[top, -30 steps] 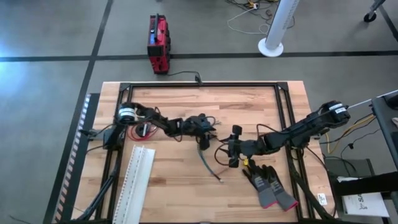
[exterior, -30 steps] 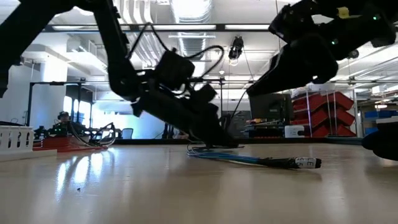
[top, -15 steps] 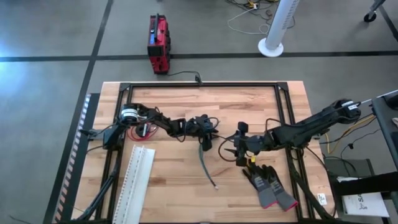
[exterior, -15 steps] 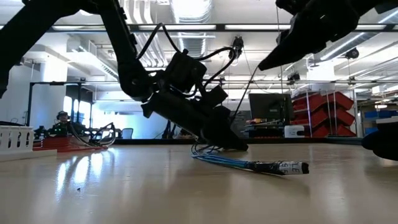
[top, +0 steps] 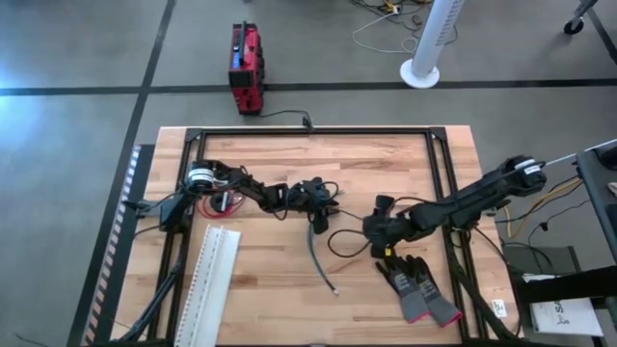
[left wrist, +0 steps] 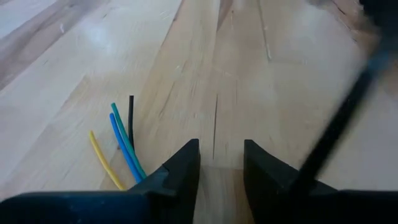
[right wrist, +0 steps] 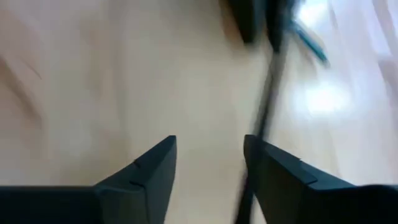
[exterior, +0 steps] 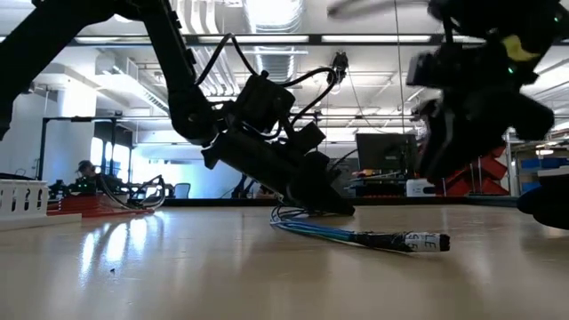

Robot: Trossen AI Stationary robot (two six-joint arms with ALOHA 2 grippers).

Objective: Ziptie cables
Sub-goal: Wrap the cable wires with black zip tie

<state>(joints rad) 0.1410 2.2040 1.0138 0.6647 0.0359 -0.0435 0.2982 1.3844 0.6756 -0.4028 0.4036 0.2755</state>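
Gloves [top: 418, 287] lie beside the parted right end effector [top: 378, 231]; left end effector [top: 316, 220], parted, touches the cables [top: 323, 265]

On the table [top: 280, 289], the left gripper [top: 318, 218] sits at the middle, low against the top, with the cables [top: 321, 258] trailing from it toward the near edge. The right gripper [top: 371, 231] is just right of it, and 2 gloves [top: 416, 287] lie nearer the front on that side. A slotted strip [top: 214, 280] lies at the front left, and a box [top: 245, 66] stands on the floor behind the table.
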